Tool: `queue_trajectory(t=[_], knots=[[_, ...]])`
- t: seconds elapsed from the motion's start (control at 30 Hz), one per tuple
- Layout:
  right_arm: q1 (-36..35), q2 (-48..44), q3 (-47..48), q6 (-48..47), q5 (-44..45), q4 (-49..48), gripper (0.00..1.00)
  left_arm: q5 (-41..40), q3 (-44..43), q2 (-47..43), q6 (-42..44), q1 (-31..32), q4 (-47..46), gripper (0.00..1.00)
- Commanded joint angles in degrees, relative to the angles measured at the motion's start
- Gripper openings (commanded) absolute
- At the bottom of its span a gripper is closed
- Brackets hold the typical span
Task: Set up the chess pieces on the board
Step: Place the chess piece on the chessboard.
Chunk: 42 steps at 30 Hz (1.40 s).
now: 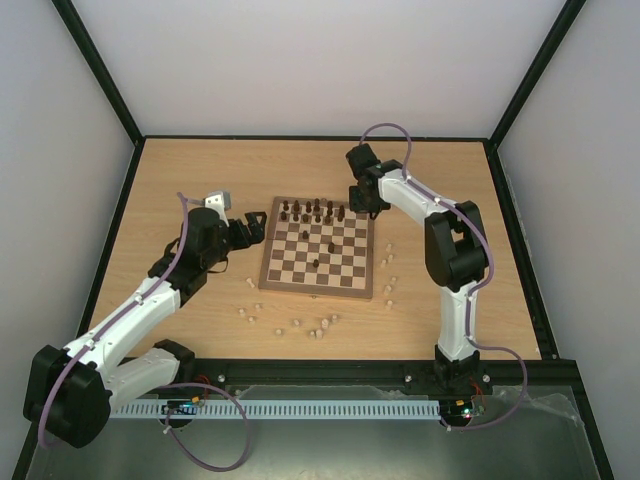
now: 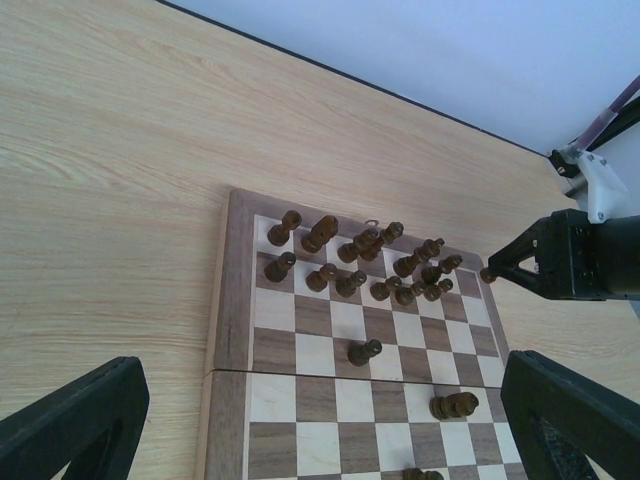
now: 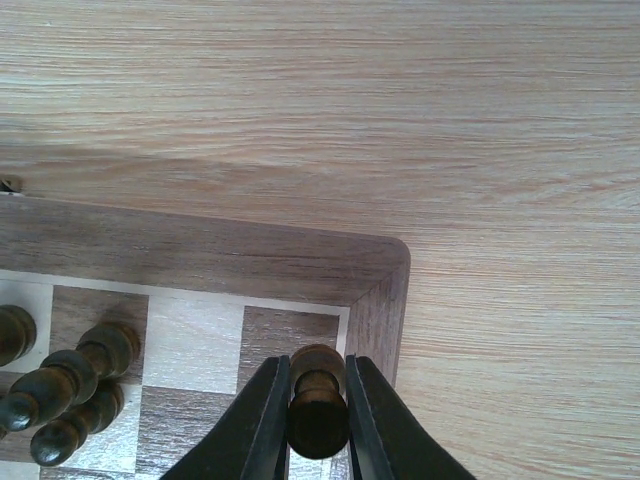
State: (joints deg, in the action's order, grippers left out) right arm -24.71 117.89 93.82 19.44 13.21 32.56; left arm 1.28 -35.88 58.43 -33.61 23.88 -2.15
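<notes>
The board (image 1: 318,285) lies mid-table, with several dark brown pieces (image 1: 314,211) along its far rows and a few more on middle squares (image 1: 318,263). My right gripper (image 1: 367,205) hovers over the board's far right corner (image 3: 385,262) and is shut on a dark brown piece (image 3: 318,398), held just above the corner dark square. My left gripper (image 1: 252,222) is open and empty, just left of the board's far left corner; its fingers (image 2: 75,420) frame the board (image 2: 232,330) in the left wrist view. Pale beige pieces (image 1: 320,330) lie loose on the table.
Pale pieces are scattered on the table in front of the board (image 1: 248,313) and to its right (image 1: 388,270). A black frame and white walls enclose the table. A metal rail (image 1: 320,408) runs along the near edge.
</notes>
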Motion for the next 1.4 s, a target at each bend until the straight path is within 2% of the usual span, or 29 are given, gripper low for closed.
queue_trajectory(t=[0.0,0.47,0.7,0.9,1.07,1.1,1.17,1.37], knots=[[0.0,1.4,1.5,-0.9,-1.3,3.1,0.17,0.0,-1.9,-0.5,0.3,0.3,0.2,1.0],[0.0,3.2,1.8,-1.2,-2.1,2.6,0.18,-0.2,-1.9,-0.4,0.3,0.3,0.2,0.99],[0.0,2.9,1.8,-1.2,-2.2,2.6,0.28,-0.3,-1.9,-0.5,0.4,0.3,0.3,1.0],[0.0,-0.9,0.6,-0.5,-1.4,2.5,0.48,-0.3,-1.9,-0.4,0.3,0.3,0.2,0.99],[-0.1,-9.0,-3.6,0.4,-0.4,1.8,0.68,-0.6,-1.8,-0.5,0.3,0.3,0.2,1.0],[-0.1,-11.0,-5.3,0.3,-1.0,1.5,0.73,-0.6,-1.8,-0.5,0.3,0.3,0.2,0.99],[-0.5,-14.8,-8.1,0.5,-2.1,0.8,0.98,-0.8,-1.9,-0.5,0.3,0.3,0.3,1.0],[-5.5,-22.7,-15.1,1.2,-4.2,0.6,0.99,-1.7,-2.1,-0.5,0.2,0.3,0.9,1.0]])
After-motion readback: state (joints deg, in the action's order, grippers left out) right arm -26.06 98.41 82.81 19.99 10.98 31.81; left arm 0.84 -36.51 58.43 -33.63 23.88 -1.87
